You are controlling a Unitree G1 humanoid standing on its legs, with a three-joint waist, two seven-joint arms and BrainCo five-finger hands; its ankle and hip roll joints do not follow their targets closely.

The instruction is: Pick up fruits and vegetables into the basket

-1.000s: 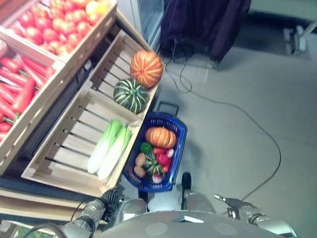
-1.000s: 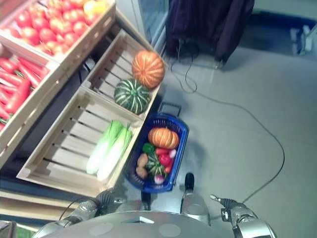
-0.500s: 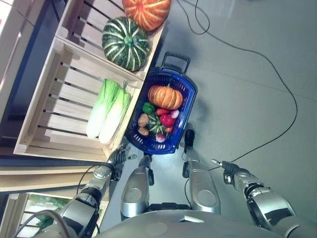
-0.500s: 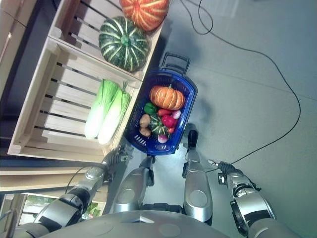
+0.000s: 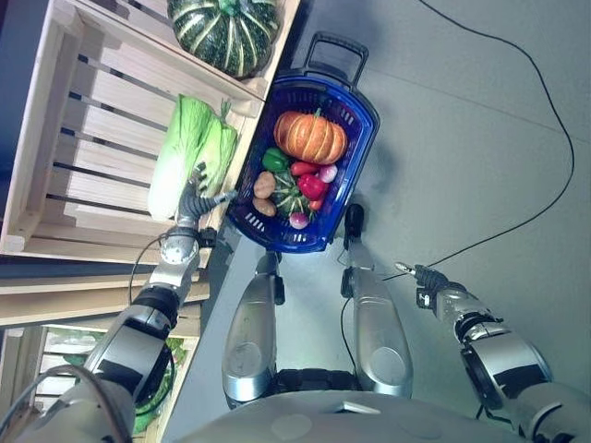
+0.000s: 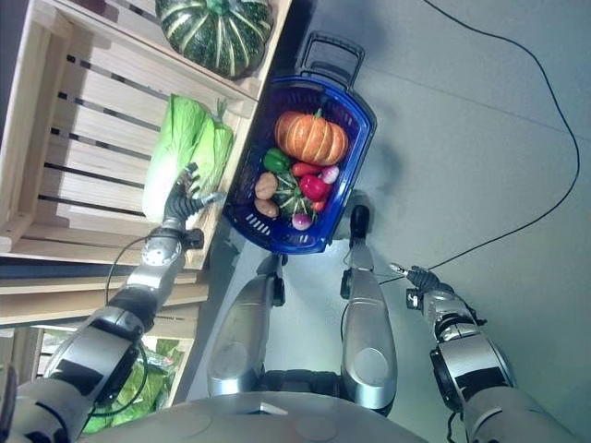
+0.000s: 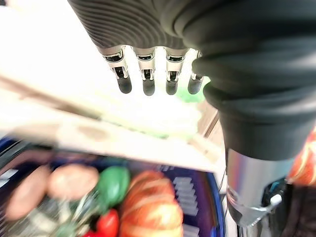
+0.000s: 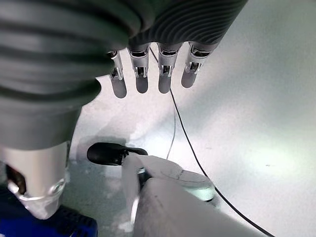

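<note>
A blue basket (image 5: 362, 138) stands on the floor beside a wooden crate (image 5: 55, 138). It holds an orange pumpkin (image 5: 310, 137), a green pepper (image 5: 274, 159), a red pepper (image 5: 311, 185), potatoes (image 5: 264, 185) and other small produce. Two napa cabbages (image 5: 185, 152) lie in the crate, with a green striped pumpkin (image 5: 223, 32) in the crate beyond. My left hand (image 5: 197, 194) is open, fingers (image 7: 145, 74) straight, raised at the crate's front rim just short of the cabbages. My right hand (image 5: 429, 277) hangs open over bare floor, right of the basket.
The basket's black handle (image 5: 334, 46) points away from me. Leafy greens (image 5: 159, 388) show in a lower bin under the crate shelf at the lower left. Grey floor spreads to the right of the basket.
The camera has tilted down, shifting the whole scene. My left hand has moved from beside the crate's front to its rim near the cabbages. The right hand stays over the floor.
</note>
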